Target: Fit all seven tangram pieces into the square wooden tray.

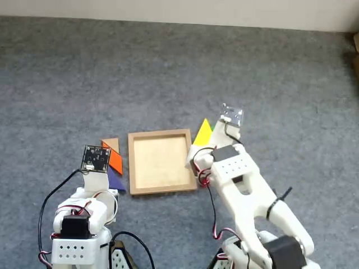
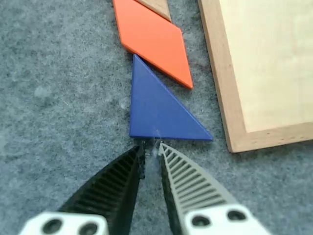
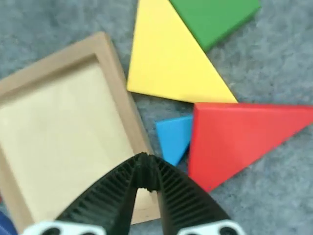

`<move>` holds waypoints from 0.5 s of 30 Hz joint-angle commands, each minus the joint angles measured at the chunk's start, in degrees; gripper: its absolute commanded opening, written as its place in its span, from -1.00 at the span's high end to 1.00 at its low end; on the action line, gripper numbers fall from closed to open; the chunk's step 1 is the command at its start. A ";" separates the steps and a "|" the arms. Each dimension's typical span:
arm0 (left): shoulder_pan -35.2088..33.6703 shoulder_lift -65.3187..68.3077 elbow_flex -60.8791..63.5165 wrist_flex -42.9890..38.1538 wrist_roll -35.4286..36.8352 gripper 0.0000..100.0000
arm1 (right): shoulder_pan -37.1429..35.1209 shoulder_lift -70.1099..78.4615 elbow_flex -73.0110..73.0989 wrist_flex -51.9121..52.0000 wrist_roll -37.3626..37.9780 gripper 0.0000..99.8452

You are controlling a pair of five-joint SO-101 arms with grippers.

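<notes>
The square wooden tray (image 1: 134,162) lies empty at the table's middle. Left of it sit a natural-wood piece (image 1: 111,144), an orange parallelogram (image 2: 152,36) and a dark blue triangle (image 2: 156,107). My left gripper (image 2: 151,148) is partly open, its tips just off the blue triangle's nearest edge and holding nothing. Right of the tray lie a yellow triangle (image 3: 171,58), a green piece (image 3: 215,17), a red triangle (image 3: 234,137) and a small light blue triangle (image 3: 173,137) partly under the red one. My right gripper (image 3: 145,164) is shut, empty, above the tray's rim (image 3: 120,98) beside the light blue triangle.
Grey carpet covers the table (image 1: 168,73), with open room behind the tray and to both far sides. The right arm (image 1: 247,185) stretches along the tray's right side and hides most pieces there in the high view.
</notes>
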 commanded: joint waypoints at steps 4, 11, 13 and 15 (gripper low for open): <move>0.04 -2.68 1.19 0.18 0.26 0.87 | 0.66 5.05 -3.38 -0.40 -0.35 0.99; 0.04 -2.68 1.19 0.18 0.26 0.87 | 8.31 8.84 -3.12 0.22 -0.09 0.99; 0.04 -2.68 1.19 0.18 0.26 0.87 | 9.71 8.84 -2.51 2.42 2.73 0.99; 0.04 -2.68 1.19 0.18 0.26 0.87 | 10.86 8.84 -2.42 4.79 7.21 0.99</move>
